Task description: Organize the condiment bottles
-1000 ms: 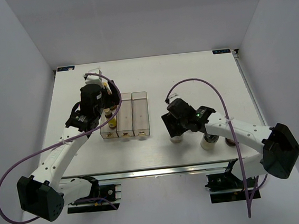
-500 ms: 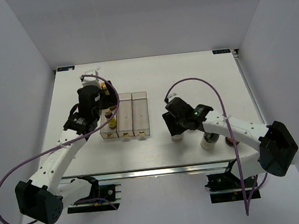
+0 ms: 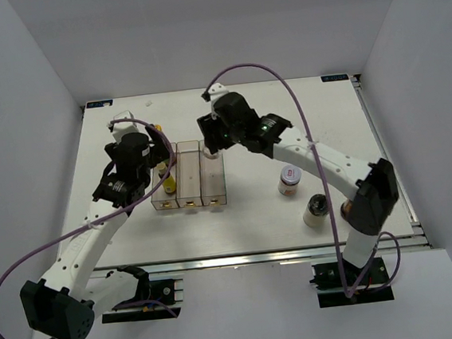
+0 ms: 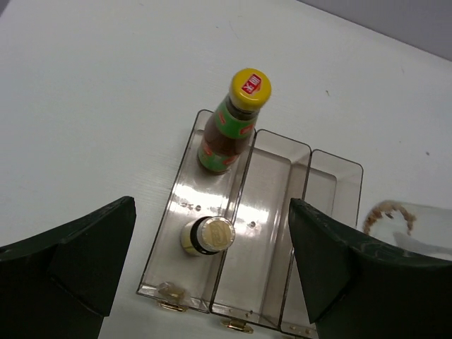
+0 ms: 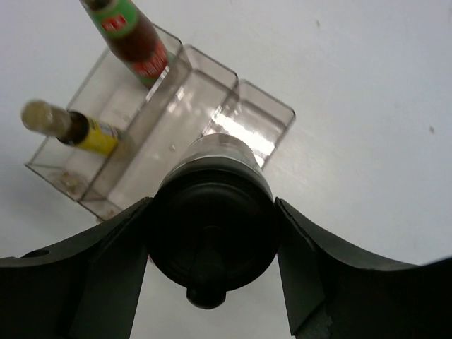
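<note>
The black-lidded shaker (image 5: 210,233), long axis approx. vertical, is clamped in the R end effector (image 3: 214,142), w/ the tray (image 5: 272,106) R compartment approx. directly below it; the L end effector (image 4: 212,258) is spread apart, unloaded.

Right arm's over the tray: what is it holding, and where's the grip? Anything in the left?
The right gripper holds a black-lidded shaker, clamped on either side of its lid. The left gripper is open and holds nothing.
</note>
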Robot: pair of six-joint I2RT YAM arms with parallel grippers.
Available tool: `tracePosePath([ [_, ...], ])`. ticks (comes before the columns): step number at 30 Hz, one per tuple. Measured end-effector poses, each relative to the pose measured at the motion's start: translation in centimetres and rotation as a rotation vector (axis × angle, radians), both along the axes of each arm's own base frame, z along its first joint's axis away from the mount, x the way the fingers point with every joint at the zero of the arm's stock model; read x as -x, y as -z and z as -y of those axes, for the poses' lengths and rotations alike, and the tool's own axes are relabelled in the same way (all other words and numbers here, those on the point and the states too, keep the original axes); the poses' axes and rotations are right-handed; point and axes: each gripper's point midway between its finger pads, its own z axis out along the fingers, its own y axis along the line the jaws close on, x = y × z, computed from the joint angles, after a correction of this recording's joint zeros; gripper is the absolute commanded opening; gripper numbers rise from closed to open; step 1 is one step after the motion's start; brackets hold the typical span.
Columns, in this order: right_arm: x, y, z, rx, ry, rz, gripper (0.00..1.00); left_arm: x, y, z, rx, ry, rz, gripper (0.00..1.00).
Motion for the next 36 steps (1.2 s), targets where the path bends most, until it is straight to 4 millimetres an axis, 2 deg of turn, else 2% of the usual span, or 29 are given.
tracePosePath([
  [8,-5.3,0.5,-8.2,-0.068,-0.102,0.052,0.18,1.0,-0.7,-2.1,0.011,-0.117,0.02,0.98],
  [11,-6.4,2.2,-9.7,-0.074,-0.111,0.049,0.18,1.2,-0.5,-2.5,0.006,-0.14,0.015,0.98],
  [18,-7.8,6.6,-11.2,-0.034,-0.109,0.019,0.18,1.4,-0.6,-2.9,0.001,-0.161,0.017,0.98],
  [25,-8.9,9.1,-12.1,0.008,-0.102,0.027,0.21,1.4,-0.7,-2.9,0.002,-0.162,0.019,0.98],
  [31,-9.0,11.1,-12.3,0.066,-0.086,0.038,0.29,1.4,-0.7,-2.9,0.002,-0.161,0.018,0.98],
  [34,-8.7,11.9,-12.5,0.08,-0.088,0.033,0.41,1.4,-0.7,-2.9,0.002,-0.161,0.019,0.98],
  [35,-8.7,12.0,-12.6,0.081,-0.09,0.032,0.49,1.4,-0.7,-2.9,0.002,-0.161,0.019,0.98],
  [36,-8.6,12.1,-12.6,0.083,-0.09,0.031,0.52,1.4,-0.7,-2.9,0.002,-0.161,0.019,0.98],
])
